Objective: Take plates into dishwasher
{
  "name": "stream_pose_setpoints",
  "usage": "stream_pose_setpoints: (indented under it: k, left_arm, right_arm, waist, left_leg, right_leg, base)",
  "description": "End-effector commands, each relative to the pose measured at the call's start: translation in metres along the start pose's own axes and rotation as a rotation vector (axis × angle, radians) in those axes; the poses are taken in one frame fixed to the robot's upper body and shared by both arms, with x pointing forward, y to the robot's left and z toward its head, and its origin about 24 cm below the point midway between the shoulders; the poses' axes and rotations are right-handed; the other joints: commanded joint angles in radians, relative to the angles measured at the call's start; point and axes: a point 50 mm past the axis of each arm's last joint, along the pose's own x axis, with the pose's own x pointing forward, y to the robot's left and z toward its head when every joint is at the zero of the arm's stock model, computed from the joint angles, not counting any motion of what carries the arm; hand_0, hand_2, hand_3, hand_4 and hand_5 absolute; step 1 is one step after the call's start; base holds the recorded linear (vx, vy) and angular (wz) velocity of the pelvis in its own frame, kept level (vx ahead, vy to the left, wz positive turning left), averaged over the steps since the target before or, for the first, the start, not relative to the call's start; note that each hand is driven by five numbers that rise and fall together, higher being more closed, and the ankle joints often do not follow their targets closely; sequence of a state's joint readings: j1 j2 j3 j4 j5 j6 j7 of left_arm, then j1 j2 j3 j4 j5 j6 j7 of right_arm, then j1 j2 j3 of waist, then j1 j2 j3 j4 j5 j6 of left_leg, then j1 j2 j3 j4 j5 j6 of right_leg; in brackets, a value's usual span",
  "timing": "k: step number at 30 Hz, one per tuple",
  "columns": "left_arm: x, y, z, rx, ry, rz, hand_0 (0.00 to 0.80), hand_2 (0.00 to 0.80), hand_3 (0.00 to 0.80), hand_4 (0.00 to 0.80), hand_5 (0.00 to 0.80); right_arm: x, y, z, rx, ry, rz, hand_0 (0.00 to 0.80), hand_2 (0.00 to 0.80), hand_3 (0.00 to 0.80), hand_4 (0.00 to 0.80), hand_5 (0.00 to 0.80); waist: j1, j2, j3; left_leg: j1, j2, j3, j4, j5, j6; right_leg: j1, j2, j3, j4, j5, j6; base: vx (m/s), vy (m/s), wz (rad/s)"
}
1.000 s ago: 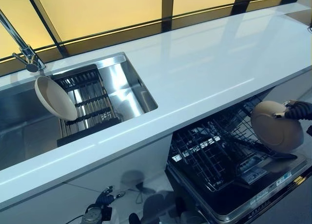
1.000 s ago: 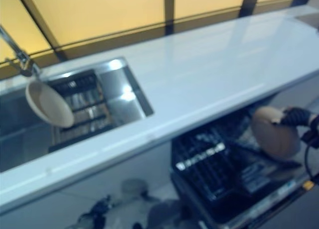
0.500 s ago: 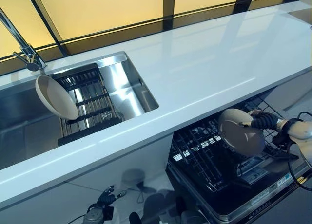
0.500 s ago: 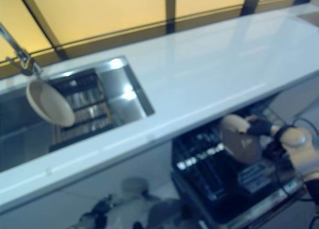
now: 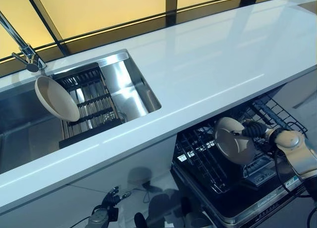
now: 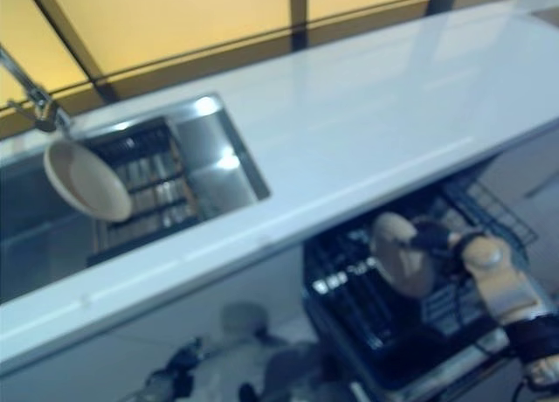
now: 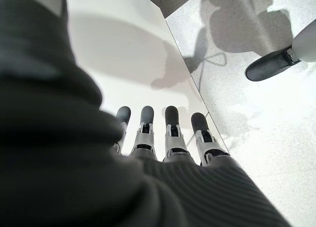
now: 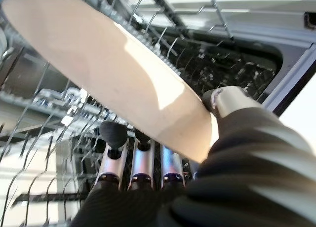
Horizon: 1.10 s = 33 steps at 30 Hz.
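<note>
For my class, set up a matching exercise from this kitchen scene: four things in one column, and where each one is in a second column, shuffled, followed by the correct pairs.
Things:
1. plate in the right hand
2. second plate
3. left hand
4. faucet

Places:
A. leaning on the rack in the sink
B. low beside the white cabinet front, above the floor
C. over the dishwasher rack
D. above the sink's far edge

Pairs: 1-C, 2-A, 3-B, 4-D

White countertop runs beneath amber-lit window panels with dark frames. Steel sink set in. Pale speckled floor.
</note>
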State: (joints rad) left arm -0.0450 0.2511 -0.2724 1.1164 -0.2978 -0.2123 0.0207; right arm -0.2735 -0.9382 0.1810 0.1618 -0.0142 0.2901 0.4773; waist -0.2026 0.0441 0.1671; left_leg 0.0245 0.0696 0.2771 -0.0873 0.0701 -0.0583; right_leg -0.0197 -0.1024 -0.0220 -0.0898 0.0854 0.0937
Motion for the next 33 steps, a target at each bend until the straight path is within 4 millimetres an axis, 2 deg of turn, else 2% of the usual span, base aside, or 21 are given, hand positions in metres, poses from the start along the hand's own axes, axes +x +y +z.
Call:
stream_pose_setpoints:
  k: [1,16,33]
  left_arm:
    - [0.005,0.018,0.023,-0.016,-0.08,0.057,0.0,0.0,0.0,0.0,0.0]
    - [0.008,0.011,0.031,-0.019,-0.104,0.038,0.0,0.0,0.0,0.0,0.0]
    - [0.008,0.005,0.032,0.013,-0.109,0.01,0.0,0.0,0.0,0.0,0.0]
  right_arm:
    - [0.007,-0.005,0.021,-0.042,-0.073,-0.046,0.8,0.8,0.8,0.8,0.8]
    - [0.028,0.025,0.0,-0.071,0.024,0.02,0.8,0.8,0.8,0.8,0.8]
    - [0.049,0.058,-0.03,-0.031,0.149,0.095,0.8,0.8,0.8,0.8,0.8]
  waist:
    - [0.037,-0.061,-0.009]
    - [0.054,-0.05,0.003]
    - [0.098,-0.046,0.003]
  left_leg:
    - [0.055,-0.03,-0.031,0.0,-0.094,0.01]
    - [0.048,-0.034,-0.039,0.0,-0.091,0.009]
    - [0.043,-0.037,-0.064,0.0,-0.089,0.009]
  right_leg:
    - [-0.033,0.0,0.0,0.002,0.036,0.041]
    - [-0.036,-0.015,-0.014,0.002,0.036,0.047]
    - [-0.026,-0.026,-0.04,0.002,0.032,0.049]
  base:
    - [-0.004,0.016,0.05]
    - [0.0,0.001,0.0]
    - [-0.002,-0.004,0.05]
